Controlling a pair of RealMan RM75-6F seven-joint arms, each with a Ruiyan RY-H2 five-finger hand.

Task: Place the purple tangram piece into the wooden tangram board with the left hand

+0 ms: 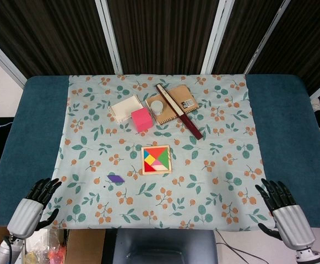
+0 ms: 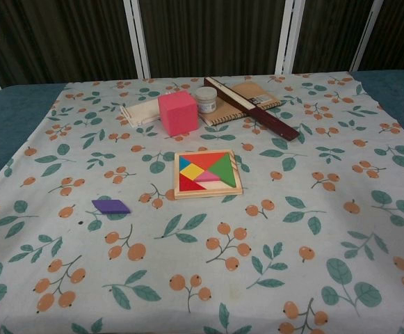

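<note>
Purple tangram piece, a small flat parallelogram, lay loose on the floral cloth that covered the tabletop, a little left of the wooden tangram board and slightly nearer the robot. Farthest left, the left robot hand hovered at the near corner of the tabletop, released, fingers apart and grasping nothing, well apart from the piece; only the head view showed it. Behind the piece, toward the far edge, lay a flat cream object with a pink cube just beside it. The board sat near the middle of the cloth, already filled with red, blue, yellow, green and pink pieces, with what looked like a bare slot along its lower right. Farther back and to the right, a small white jar rested on a brown notebook, crossed by a long dark ruler-like stick. At the far right, the right robot hand was likewise released and empty, off the near corner. By my reading, the task had not yet begun: the reach was the step in hand. The next move would call for the left hand to travel forward and right to the piece, then pinch its thin edges off the soft cloth, which might be fiddly, before turning it to match the gap.
</note>
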